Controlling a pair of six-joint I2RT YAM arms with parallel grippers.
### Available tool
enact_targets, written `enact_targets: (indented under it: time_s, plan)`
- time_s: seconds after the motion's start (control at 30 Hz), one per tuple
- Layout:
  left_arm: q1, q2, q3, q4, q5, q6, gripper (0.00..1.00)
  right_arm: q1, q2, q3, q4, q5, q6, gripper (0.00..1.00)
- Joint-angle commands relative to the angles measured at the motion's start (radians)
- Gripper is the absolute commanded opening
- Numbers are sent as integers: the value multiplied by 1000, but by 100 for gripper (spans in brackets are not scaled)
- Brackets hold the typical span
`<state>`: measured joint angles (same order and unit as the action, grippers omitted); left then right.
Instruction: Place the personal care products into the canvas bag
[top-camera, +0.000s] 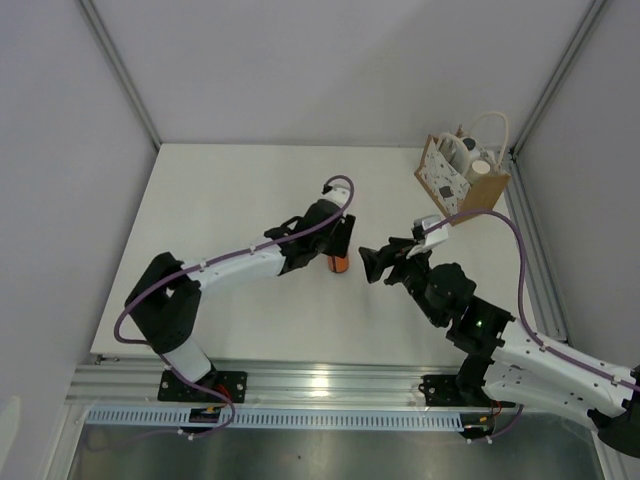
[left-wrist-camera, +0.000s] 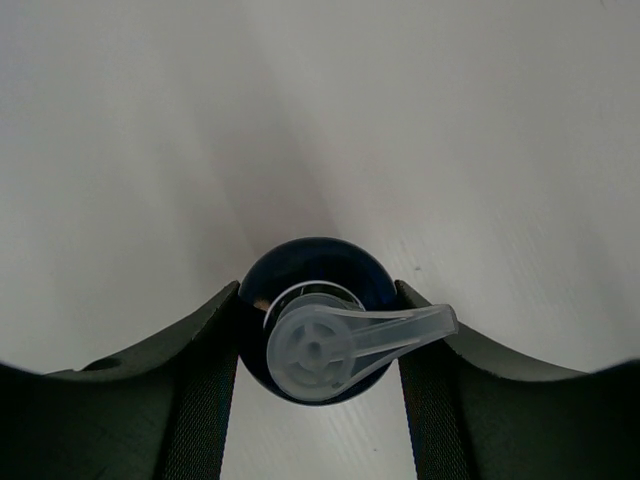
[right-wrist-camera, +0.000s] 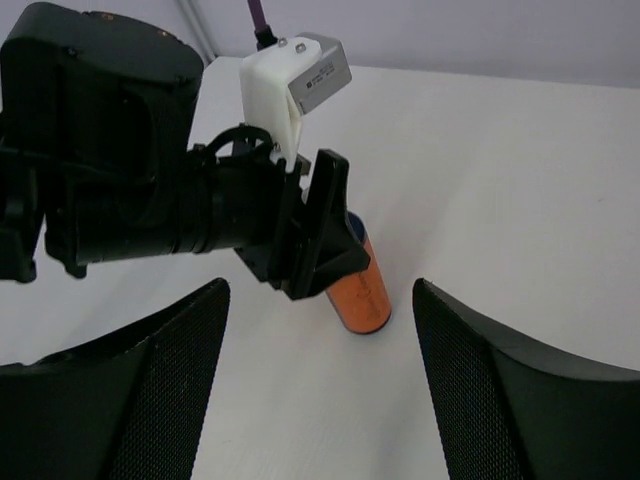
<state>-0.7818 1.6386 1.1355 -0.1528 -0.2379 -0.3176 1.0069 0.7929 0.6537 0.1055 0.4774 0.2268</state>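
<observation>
left gripper (left-wrist-camera: 318, 345) pinches the orange bottle (right-wrist-camera: 362, 295) at its cap; bottle upright. right gripper (right-wrist-camera: 320, 290) wide open, empty.

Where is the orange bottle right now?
In the top view, the orange bottle sits centre-frame, between the left gripper's fingers, with the open right gripper just to its right.

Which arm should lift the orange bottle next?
Left. The left gripper's fingers sit against both sides of the orange bottle's cap; the right gripper is open, apart from it, holding nothing.
</observation>
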Motion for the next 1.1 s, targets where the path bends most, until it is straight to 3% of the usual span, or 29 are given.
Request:
enact_targets:
  time_s: [0.0, 0.13, 0.2, 0.33, 0.37, 0.5, 0.67, 0.87, 0.97, 1.07]
  plan:
    - [-80, 22, 90, 64, -86, -15, 0, 7, -37, -29, 46, 90, -15, 78]
    - [-131, 69, 130, 59, -130, 6, 1, 7, -35, -28, 45, 93, -15, 78]
    - [-137, 75, 133, 59, -130, 5, 8, 6, -35, -28, 45, 95, -15, 78]
    - [-139, 53, 122, 67, -143, 5, 40, 6, -37, -25, 43, 96, -21, 78]
    - [-139, 37, 118, 67, -140, 8, 63, 7, -38, -25, 43, 96, -23, 78]
    - [-139, -35, 84, 97, -63, 22, 99, 4, -47, -25, 43, 102, -33, 79]
    - [-139, -155, 56, 79, 34, 20, 99, 6, -61, -46, 85, 57, -79, 79]
    - [-128, -266, 102, -104, -44, -29, 99, 2, -37, -55, 122, -28, -112, 81]
    - [-73, -344, 98, -195, -63, -89, 99, -8, 28, -54, 148, -92, -135, 82]
    - [-4, -468, 38, -238, -47, -144, 99, -19, 106, -34, 135, -39, -130, 84]
